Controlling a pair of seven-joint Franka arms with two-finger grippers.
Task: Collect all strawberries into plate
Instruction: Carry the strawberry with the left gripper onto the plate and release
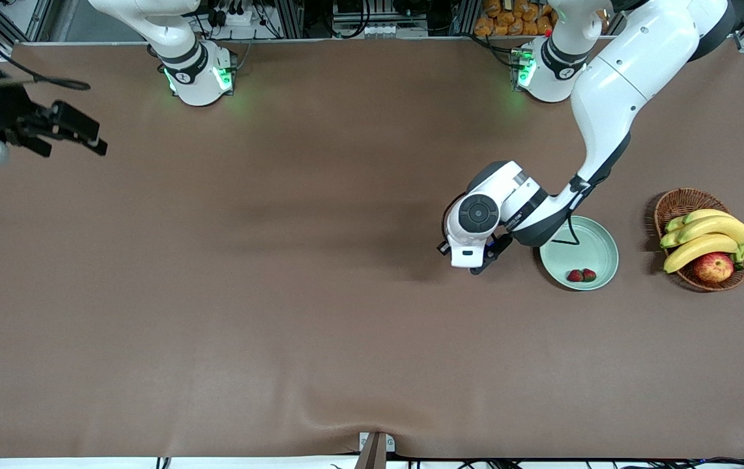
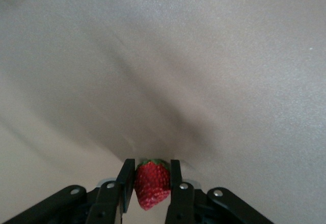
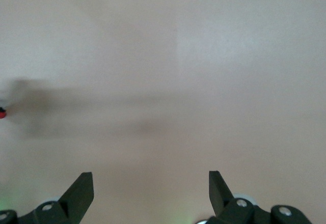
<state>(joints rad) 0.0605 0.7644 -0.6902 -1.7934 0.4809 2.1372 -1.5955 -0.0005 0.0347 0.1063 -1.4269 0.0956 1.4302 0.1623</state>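
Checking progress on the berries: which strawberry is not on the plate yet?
The strawberry clamped in the left gripper; the two other strawberries lie on the plate.

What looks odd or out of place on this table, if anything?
Nothing stands out. Two strawberries lie in the plate, and the left gripper over the bare cloth beside it holds a third strawberry. The fruit basket sits tidy. The right gripper is moving, fingers open.

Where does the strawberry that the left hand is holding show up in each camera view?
Front view: hidden under the left hand, beside the plate.
Left wrist view: strawberry clamped between the fingers, low centre.
Right wrist view: not identifiable.
Shared landmark: the brown table.
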